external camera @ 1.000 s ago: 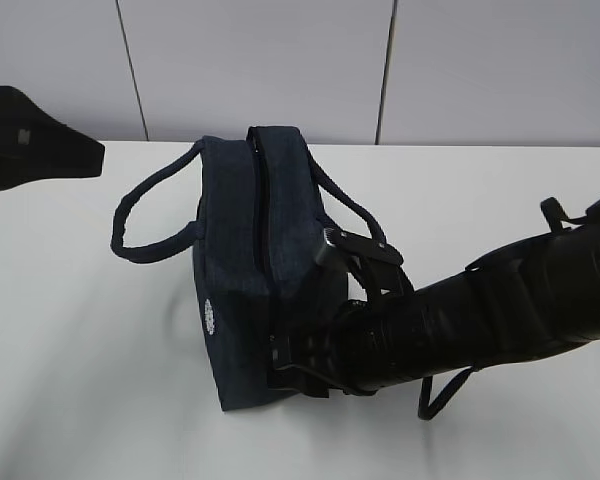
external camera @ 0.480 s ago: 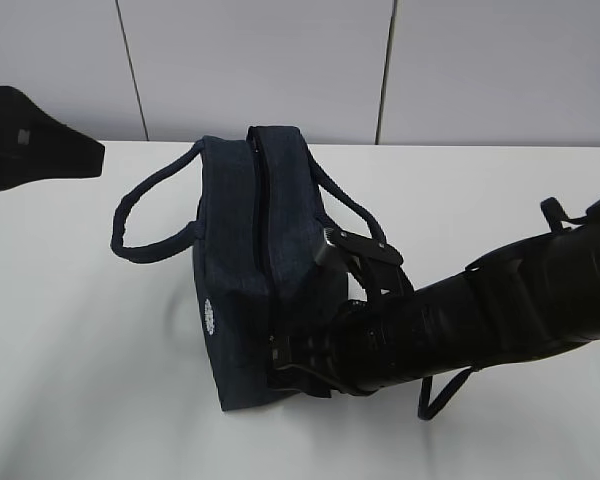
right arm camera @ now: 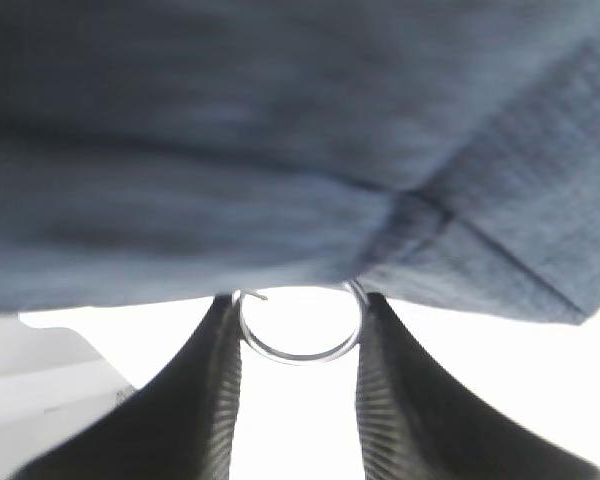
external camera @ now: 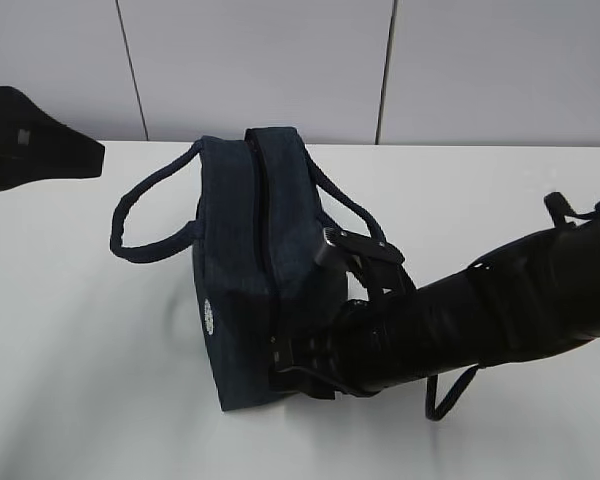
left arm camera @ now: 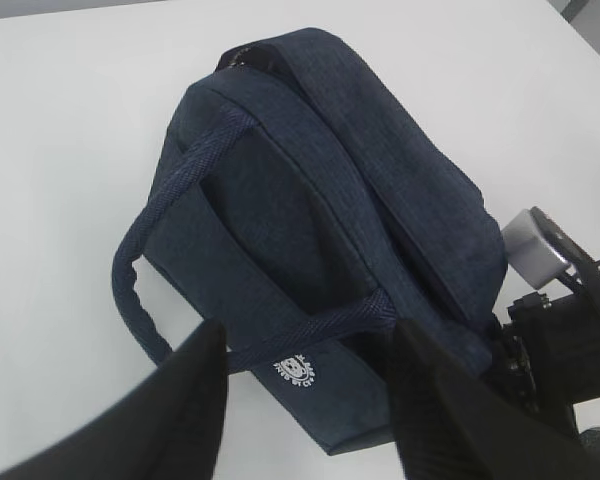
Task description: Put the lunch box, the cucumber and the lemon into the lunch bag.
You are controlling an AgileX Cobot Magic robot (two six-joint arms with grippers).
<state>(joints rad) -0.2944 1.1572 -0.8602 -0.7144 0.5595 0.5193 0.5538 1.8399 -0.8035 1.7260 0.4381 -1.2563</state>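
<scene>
Currently the navy lunch bag [external camera: 250, 270] lies zipped on the white worktop [external camera: 80, 330], the right tool [right arm camera: 298, 330] at its near end clamping the metal ring pull [right arm camera: 300, 325], while the left tool [left arm camera: 305, 400] hovers released nearby.

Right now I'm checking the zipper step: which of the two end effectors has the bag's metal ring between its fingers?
The right end effector: the ring pull sits between its fingers under the lunch bag. The left end effector hovers apart, open.
</scene>
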